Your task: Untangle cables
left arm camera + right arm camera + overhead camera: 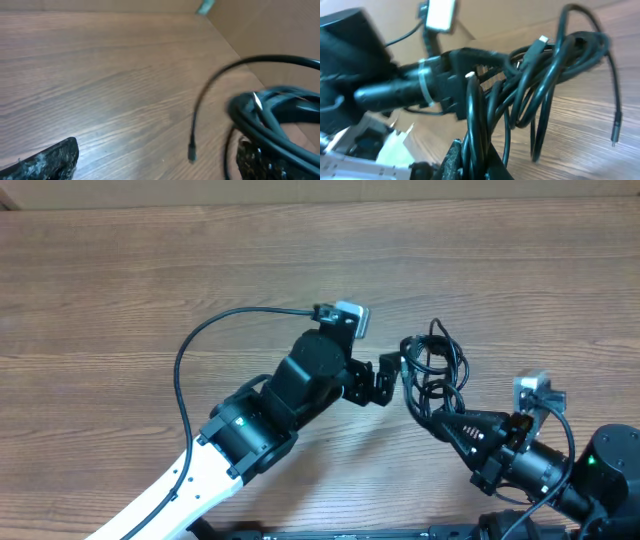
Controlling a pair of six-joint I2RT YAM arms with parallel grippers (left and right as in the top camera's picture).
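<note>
With the right gripper (437,421) pinching the cables (432,370) by their lower loops over the table (150,260), and the left gripper (394,380) spread wide just beside them, I'd say the left should close on one loose strand only and draw slowly.

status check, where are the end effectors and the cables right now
Left end effector open beside cables. Right end effector shut on cables, all one tangle. One plug end hanging loose.
</note>
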